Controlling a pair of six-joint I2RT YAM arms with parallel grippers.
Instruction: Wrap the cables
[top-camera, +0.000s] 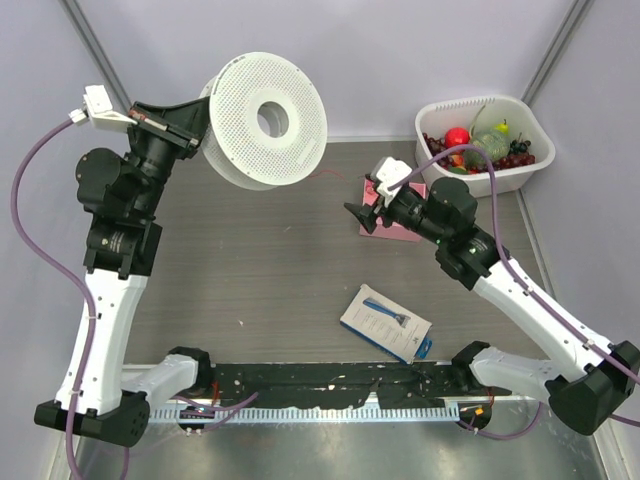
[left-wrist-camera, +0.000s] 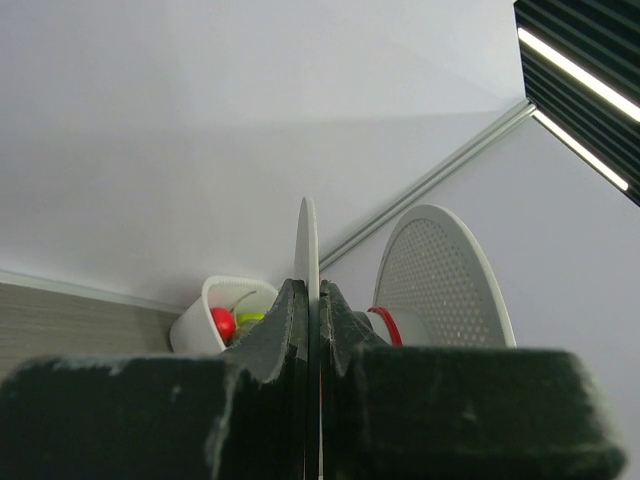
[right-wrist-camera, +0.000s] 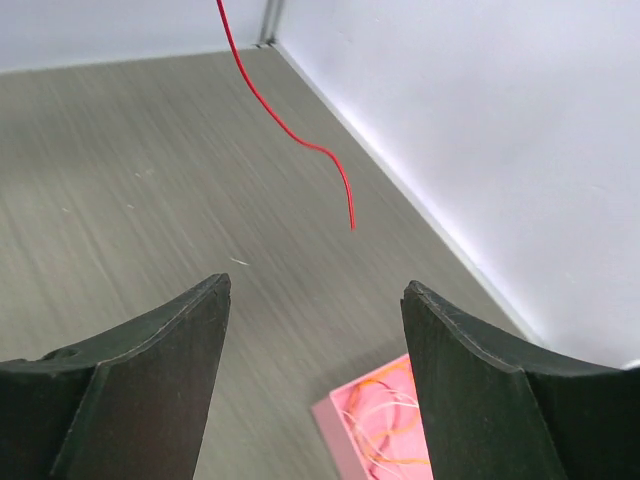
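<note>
Over the grey table (top-camera: 260, 260) between white walls (right-wrist-camera: 480, 130), the left hand (left-wrist-camera: 309, 300) pinches a spool (top-camera: 240, 140), the right hand (right-wrist-camera: 316, 283) spread.

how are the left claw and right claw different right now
The left claw is clamped on the white spool's rim; the right claw stands open and empty. The left claw is raised at the back left; the right claw hangs over the table, facing the red wire's loose end. Both are black.

I stand in a lab robot cell: plain white panels (top-camera: 400, 50) between aluminium posts (top-camera: 556, 45) close my grey table (top-camera: 260, 260), where my left arm (top-camera: 105, 310) and right arm (top-camera: 535, 305) are bolted.
</note>
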